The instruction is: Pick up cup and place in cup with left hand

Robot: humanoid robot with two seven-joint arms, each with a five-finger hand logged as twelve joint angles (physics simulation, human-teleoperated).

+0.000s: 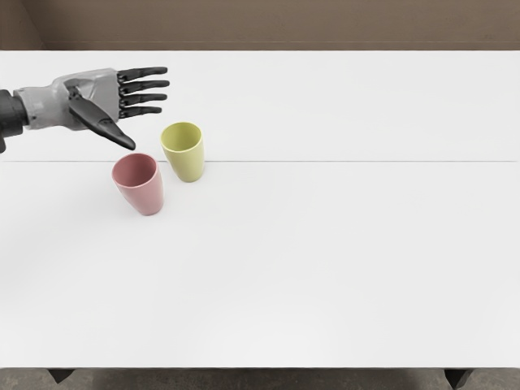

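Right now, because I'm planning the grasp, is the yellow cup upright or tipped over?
Upright: the yellow cup stands on its narrower base on the white table, its wide open rim facing up.

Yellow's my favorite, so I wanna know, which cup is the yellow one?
It's the cup farther to the robot's right and farther back, a slightly greenish yellow. The other cup is pink.

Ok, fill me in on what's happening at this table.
The robot's left hand is open above the table, holding nothing. The pink cup and the yellow cup stand upright side by side near it. Neither cup is inside the other, so the stacking is not yet done.
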